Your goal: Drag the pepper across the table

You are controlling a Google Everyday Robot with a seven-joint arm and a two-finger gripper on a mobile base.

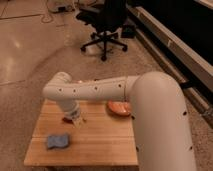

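no readable text, labels or numbers, hand (77, 120) low over table (100, 145)

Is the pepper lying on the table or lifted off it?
Lying on it. The pepper rests flat on the table, partly hidden by the gripper, which is low beside it.

White arm reaches leftward, elbow bent, wrist angled downward; gripper (77, 120) positioned low just above the table (100, 145)

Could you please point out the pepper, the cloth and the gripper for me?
pepper (66, 119): camera view, red end showing beside the gripper.
cloth (58, 141): camera view, middle of the blue-grey fabric.
gripper (78, 120): camera view, tip over the table.
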